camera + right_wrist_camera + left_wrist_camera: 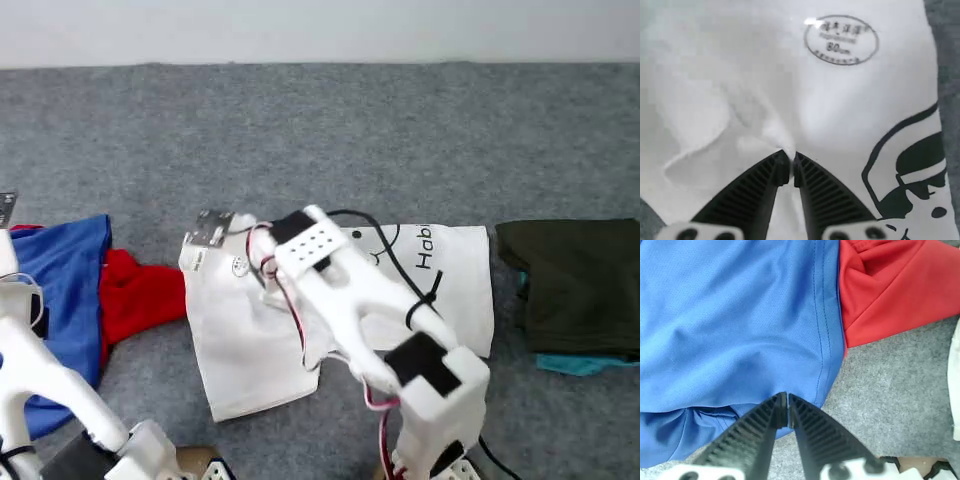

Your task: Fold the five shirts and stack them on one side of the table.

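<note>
White shirt [790, 75]: thin pinch, slip risk.
Right gripper [791, 156] jaws pressed together on a small pucker at their very tips; little cloth is held, so a pull may shed it or skew the fold. Left gripper [787, 397] jaws closed, blue shirt [730, 315] beneath tips.

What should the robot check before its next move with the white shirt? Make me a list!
1. Grip: ok, right gripper is shut on a puckered bit of the white shirt.
2. Flatness: not ok, the white shirt lies wrinkled.
3. Helper arm: cannot tell; left gripper is shut over the edge of the blue shirt, holding it or not.
4. Stack: ok, dark shirt lies folded on a teal shirt.
5. Leftovers: not ok, blue shirt and red shirt lie unfolded.
</note>
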`<state>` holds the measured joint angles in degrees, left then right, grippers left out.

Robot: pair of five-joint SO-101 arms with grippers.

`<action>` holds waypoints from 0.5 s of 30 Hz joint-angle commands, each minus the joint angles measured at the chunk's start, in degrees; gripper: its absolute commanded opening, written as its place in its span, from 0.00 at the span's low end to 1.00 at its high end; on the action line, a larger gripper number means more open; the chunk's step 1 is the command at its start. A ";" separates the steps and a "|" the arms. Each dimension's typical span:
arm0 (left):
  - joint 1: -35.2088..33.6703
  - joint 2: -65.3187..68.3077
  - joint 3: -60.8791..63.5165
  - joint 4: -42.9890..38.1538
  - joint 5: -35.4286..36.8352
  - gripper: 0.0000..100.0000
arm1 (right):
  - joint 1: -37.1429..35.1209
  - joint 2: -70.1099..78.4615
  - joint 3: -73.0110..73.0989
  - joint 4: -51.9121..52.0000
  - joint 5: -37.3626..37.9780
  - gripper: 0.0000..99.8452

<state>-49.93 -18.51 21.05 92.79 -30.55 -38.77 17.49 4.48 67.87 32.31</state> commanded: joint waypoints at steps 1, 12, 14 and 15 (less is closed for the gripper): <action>-0.18 -2.02 -0.22 -0.79 -0.44 0.01 | 3.21 1.27 -6.68 2.77 -6.33 0.18; -0.18 -2.02 -0.22 -0.88 -0.44 0.01 | -0.31 2.15 -22.68 30.64 -11.16 0.00; -0.18 -1.93 -0.22 -0.88 -0.44 0.01 | -2.68 1.89 -22.68 34.95 -11.16 0.02; -0.09 -1.93 -0.22 -0.88 -0.44 0.01 | -3.82 1.54 -21.98 35.21 -11.25 0.01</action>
<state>-49.93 -18.51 21.05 92.79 -30.55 -39.65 20.04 -15.38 98.81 21.58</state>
